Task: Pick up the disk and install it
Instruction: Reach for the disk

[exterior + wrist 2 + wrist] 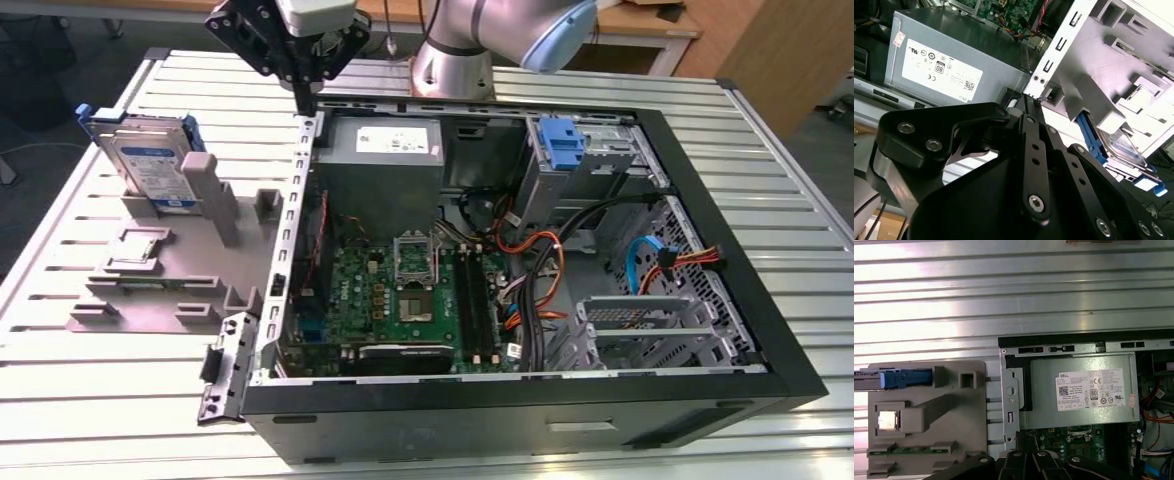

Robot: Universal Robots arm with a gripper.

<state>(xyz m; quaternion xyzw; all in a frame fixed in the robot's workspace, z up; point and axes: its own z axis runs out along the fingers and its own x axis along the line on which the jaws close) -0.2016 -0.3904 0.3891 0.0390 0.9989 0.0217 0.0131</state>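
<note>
– looking for the disk (140, 165): where is it sitting?
– it is standing on edge in a slot of the grey fixture (174, 290), outside the open computer case (534, 420), just beside the case's wall on the exterior view's left. i am guessing it is being propped upright so its top edge is lying free for a grasp.
– and the gripper (306, 100)?
– it is hanging above the case's corner, next to the power supply (384, 150), apart from the disk. its fingers are looking pressed together, gripping nothing.
– and the drive cage (654, 325) inside the case?
– it is showing no drive, so installing is not yet happening.
</note>
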